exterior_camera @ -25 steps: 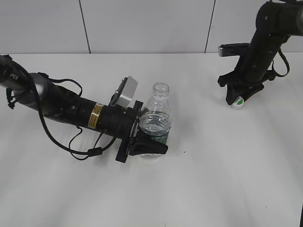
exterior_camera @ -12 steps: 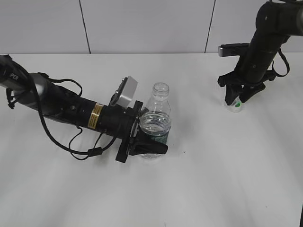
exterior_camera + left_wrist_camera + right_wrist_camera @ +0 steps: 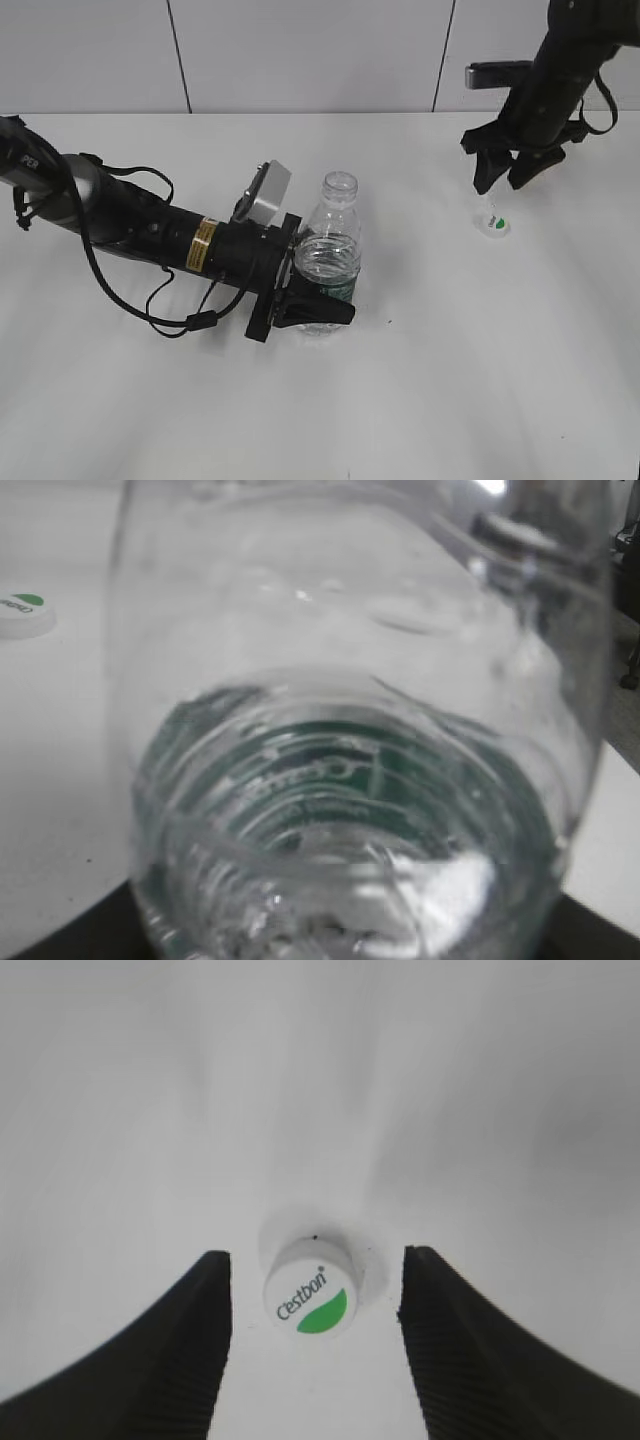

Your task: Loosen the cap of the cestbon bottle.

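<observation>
Cestbon bottle (image 3: 328, 255) stood upright near bench (image 3: 450, 380) centre, neck bare, body clamped in my left hand (image 3: 318, 308). Cap (image 3: 494, 225) lay on bench, far right, well apart from bottle. My right hand (image 3: 508, 172) had just let go and lifted, jaws spread wide and empty above cap. I judged cap fully off, loosening done.

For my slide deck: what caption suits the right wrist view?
Open right gripper above small round white plastic cap resting on white table.
</observation>
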`<state>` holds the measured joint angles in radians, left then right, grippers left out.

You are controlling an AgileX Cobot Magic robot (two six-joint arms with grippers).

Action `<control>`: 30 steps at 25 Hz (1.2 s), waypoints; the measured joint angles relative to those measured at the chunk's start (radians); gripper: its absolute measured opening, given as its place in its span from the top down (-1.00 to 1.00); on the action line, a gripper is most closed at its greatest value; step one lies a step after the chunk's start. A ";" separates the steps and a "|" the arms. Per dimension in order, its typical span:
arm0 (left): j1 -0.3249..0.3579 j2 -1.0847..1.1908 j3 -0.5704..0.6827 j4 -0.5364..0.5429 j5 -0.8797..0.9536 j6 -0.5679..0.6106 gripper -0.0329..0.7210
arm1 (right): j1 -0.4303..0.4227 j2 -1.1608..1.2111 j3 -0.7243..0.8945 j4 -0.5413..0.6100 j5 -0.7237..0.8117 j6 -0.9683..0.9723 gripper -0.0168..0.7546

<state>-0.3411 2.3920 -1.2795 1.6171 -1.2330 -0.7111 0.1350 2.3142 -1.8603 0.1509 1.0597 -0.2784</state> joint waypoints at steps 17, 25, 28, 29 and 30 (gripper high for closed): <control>-0.002 0.000 0.000 -0.057 0.027 0.015 -0.15 | -0.001 -0.032 -0.167 0.004 0.094 0.010 -0.13; -0.003 0.000 0.000 -0.076 0.045 0.026 -0.15 | -0.002 -0.032 -0.167 0.004 0.094 0.012 -0.13; -0.003 0.000 0.000 -0.079 0.047 0.028 -0.15 | -0.002 -0.032 -0.167 0.004 0.094 0.012 -0.13; -0.003 0.000 0.000 -0.080 0.047 0.028 -0.15 | -0.002 -0.032 -0.167 0.004 0.094 0.013 -0.13; -0.003 0.000 0.000 -0.082 0.048 0.028 -0.15 | -0.002 -0.032 -0.167 0.005 0.094 0.013 -0.13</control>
<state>-0.3442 2.3920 -1.2795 1.5354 -1.1853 -0.6832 0.1333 2.2818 -2.0277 0.1557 1.1541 -0.2650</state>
